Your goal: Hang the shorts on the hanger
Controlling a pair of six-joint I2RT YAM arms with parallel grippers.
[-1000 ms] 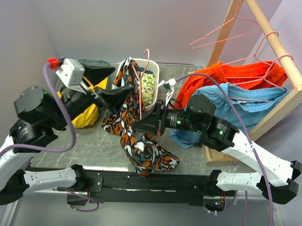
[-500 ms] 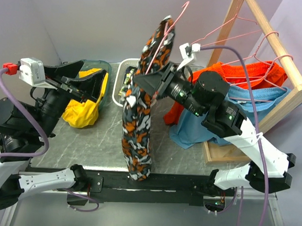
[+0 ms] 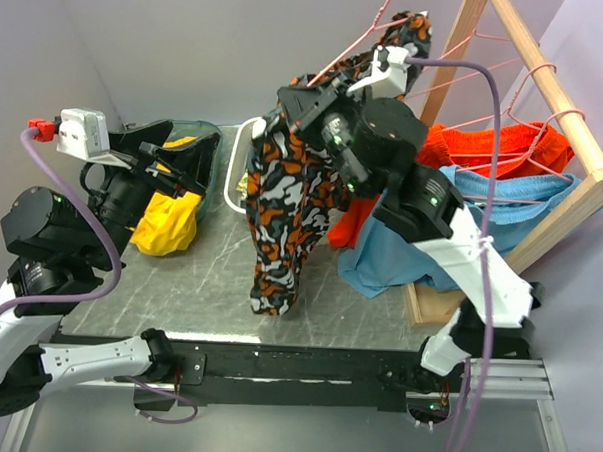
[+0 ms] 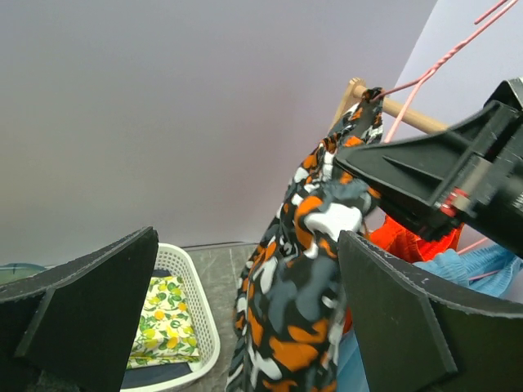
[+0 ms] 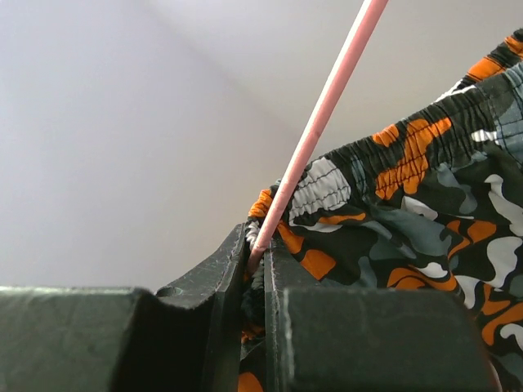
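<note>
Lifted higher than half a second ago, the black fabric camouflage shorts (image 3: 286, 200) with orange, white and grey blotches now hang with their lower hem off the grey marbled table (image 3: 199, 282), and their top has moved right, towards the slanted wooden rack (image 3: 567, 107). The right gripper (image 5: 255, 249) carries them: its fingers are pinched tight on the thin pink wire hanger (image 5: 327, 106), and the elastic waistband is bunched against the same fingers, though whether cloth is also caught in the pinch cannot be told. From there the shorts drape down in one long, narrow fold, above the table's middle, and their upper end reaches close to the rack's top pole in the left wrist view. The left gripper (image 3: 193, 141) has pulled back a little to the left; its jaws are spread wide with nothing between them, and they point at the hanging cloth from well apart. Behind the shorts stands a white plastic slotted basket (image 4: 200, 327) holding a folded cloth printed with lemons (image 4: 167, 318). A crumpled yellow cloth (image 3: 161, 225) lies at the table's left, by a clear greenish tub (image 3: 213, 142). Plain orange shorts (image 3: 485, 149) and plain light-blue shorts (image 3: 483, 199) hang on the rack from other pink hangers (image 3: 525, 141).
</note>
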